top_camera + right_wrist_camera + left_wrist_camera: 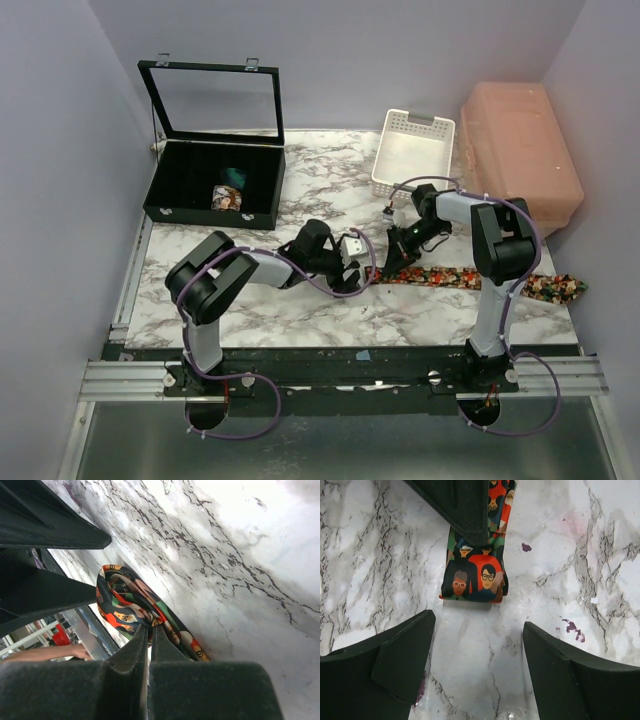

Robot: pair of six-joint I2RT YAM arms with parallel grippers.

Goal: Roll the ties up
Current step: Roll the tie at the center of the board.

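Tie (475, 580) lies w/ long axis running straight away from the wide-open L gripper (477, 622), folded end just ahead (R gripper (149, 630) clamped on it).

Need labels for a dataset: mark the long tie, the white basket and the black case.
long tie (445, 276): top external view, mid-length of strip.
white basket (420, 120): top external view, far rim.
black case (190, 212): top external view, front wall.

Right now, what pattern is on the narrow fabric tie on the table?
The tie shows cartoon faces in glasses, red, orange, green; clearest left wrist view.
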